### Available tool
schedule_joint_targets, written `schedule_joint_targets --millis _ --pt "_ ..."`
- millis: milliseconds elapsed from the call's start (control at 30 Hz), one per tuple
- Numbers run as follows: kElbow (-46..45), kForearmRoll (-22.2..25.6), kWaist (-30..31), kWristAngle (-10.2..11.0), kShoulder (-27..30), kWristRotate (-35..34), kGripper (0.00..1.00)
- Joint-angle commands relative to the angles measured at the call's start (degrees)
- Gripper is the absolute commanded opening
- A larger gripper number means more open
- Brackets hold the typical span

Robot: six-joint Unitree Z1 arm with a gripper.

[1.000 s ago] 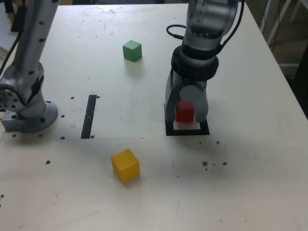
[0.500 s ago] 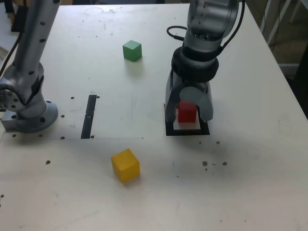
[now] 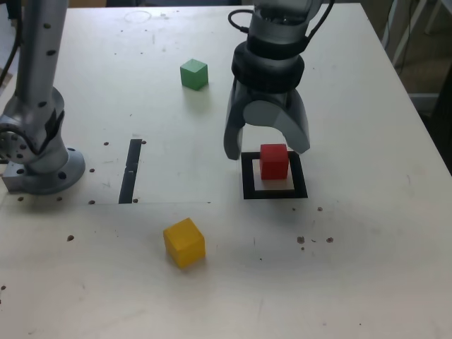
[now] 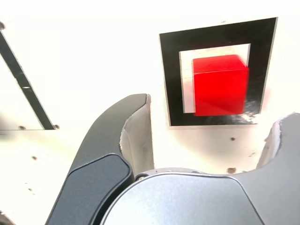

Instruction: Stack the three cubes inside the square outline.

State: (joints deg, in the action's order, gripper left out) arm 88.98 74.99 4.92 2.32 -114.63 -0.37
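You've the red cube (image 3: 274, 161) seated in the square outline (image 3: 248, 179); end effector (image 3: 267, 145) spread empty; yellow cube (image 3: 184, 242) and green cube (image 3: 193, 73) remain.

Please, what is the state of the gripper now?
Gripper: open, holding nothing, above the red cube in the square outline.

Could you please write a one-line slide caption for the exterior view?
Open gripper above the red cube in the square outline; green cube and yellow cube wait.
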Motion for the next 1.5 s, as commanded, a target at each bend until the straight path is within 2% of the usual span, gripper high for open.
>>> schedule_joint_targets --millis 0,133,267,433,633,833,1033,1267,1467 --pt "0.4 1.6 -0.1 -0.3 0.8 0.2 1.0" --pt "-0.8 3.8 0.2 -0.4 3.5 -0.9 1.0" --pt "-3.4 5.3 2.4 -0.6 7.5 -5.9 1.0" --pt "-6.7 7.9 7.5 -1.3 12.1 -18.1 1.0" --pt "-11.7 8.3 15.4 -2.2 16.7 -35.2 1.0" --pt "-13.8 8.0 21.7 -4.1 17.2 -45.4 1.0" --pt "-13.3 5.9 23.9 -6.6 16.1 -48.3 1.0" --pt "-12.0 3.4 24.2 -11.3 13.3 -48.4 1.0" --pt "-11.9 1.4 24.5 -12.5 12.1 -48.9 1.0"
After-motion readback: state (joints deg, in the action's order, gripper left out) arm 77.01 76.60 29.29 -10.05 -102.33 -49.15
